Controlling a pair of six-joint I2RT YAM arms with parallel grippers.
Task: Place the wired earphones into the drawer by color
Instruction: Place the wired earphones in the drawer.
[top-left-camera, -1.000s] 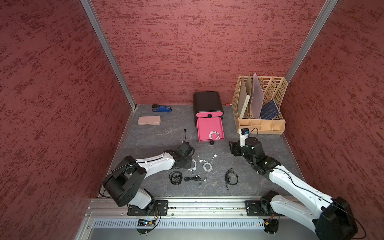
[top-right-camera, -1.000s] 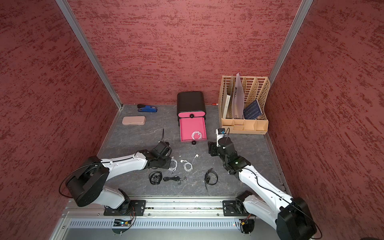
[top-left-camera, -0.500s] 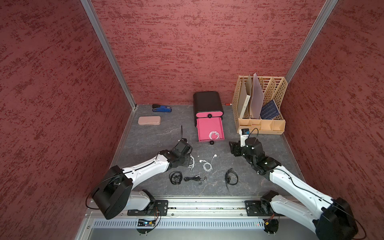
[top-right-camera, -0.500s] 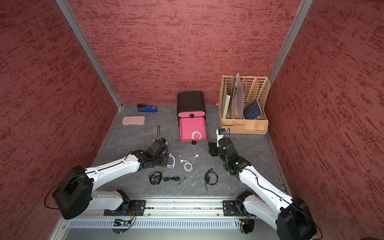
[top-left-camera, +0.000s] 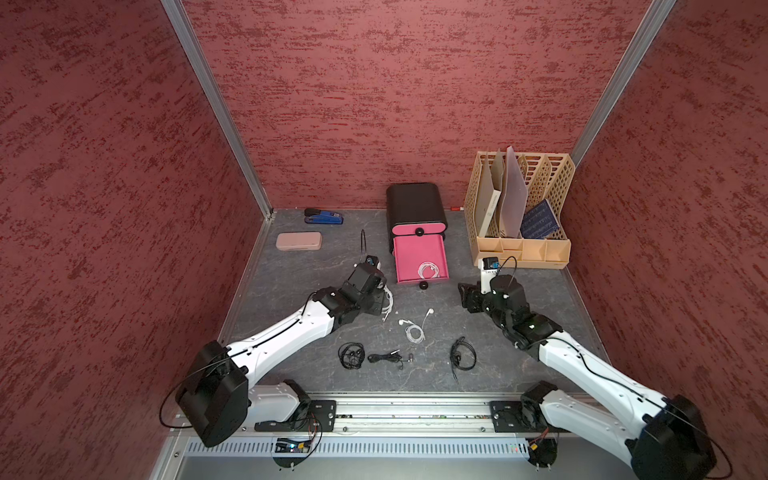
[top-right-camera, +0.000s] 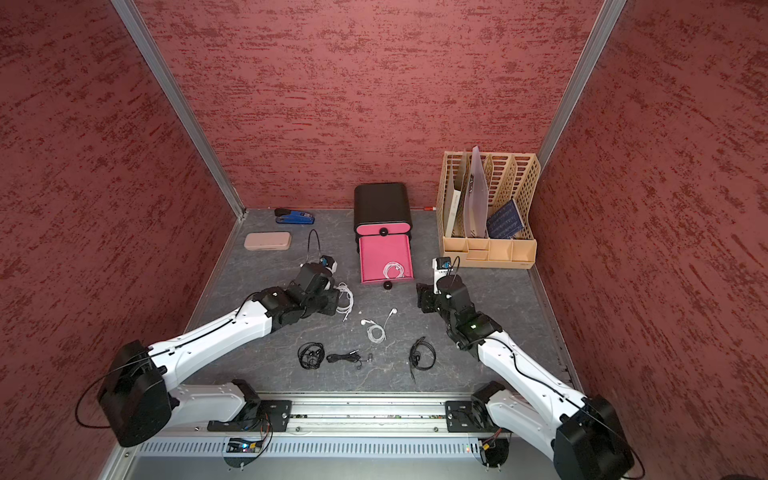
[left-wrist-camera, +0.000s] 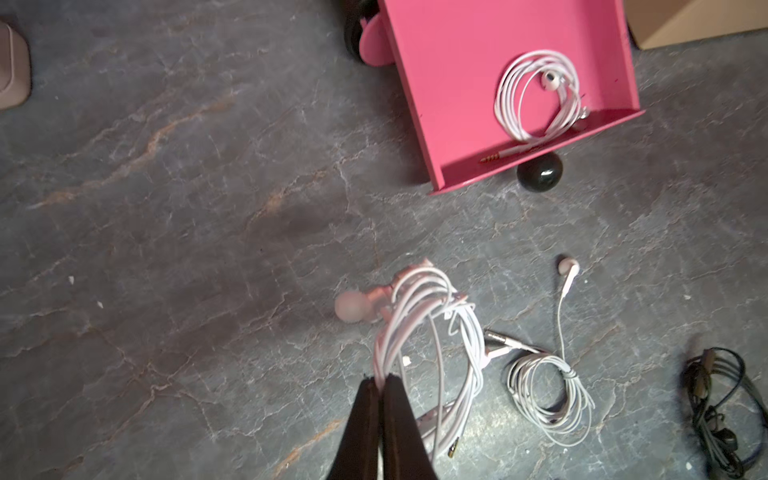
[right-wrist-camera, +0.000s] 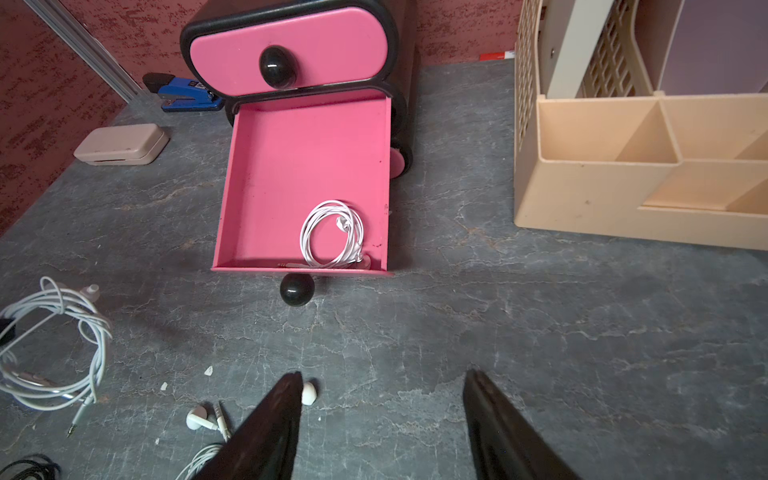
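We are partway through the white group. The left end effector (left-wrist-camera: 380, 380) is pinched tight on a few strands of a white earphone bundle (left-wrist-camera: 419, 320). The rest of the coil droops from the tips, seemingly just clear of the table (top-left-camera: 291, 270), with the plug hanging lowest. In both top views this grip sits a little left of the frame's centre, just below-left of the open pink drawer (top-left-camera: 411, 253), which juts out beneath the closed upper drawer (right-wrist-camera: 332, 45). One coiled white set (top-left-camera: 428, 270) already lies in the drawer's lower-right corner. A loose white set (top-left-camera: 413, 330) lies on the table below the drawer, and three black sets (top-left-camera: 351, 355) form a row along the lower centre; we see no red ones. The right end effector (right-wrist-camera: 383, 376) hangs right of centre, near the beige file rack (top-left-camera: 519, 249), with its jaws spread wide and nothing between them. As we judge it, the step in hand is carrying the held bundle to the drawer. The next move calls for a lift high enough that the dangling loops and plug pass over the drawer's front wall and black knob (left-wrist-camera: 539, 172). After that comes a short travel up and right in the frame to the bare pink floor, and a release there. With so few strands pinched, the coil could slip or snag.
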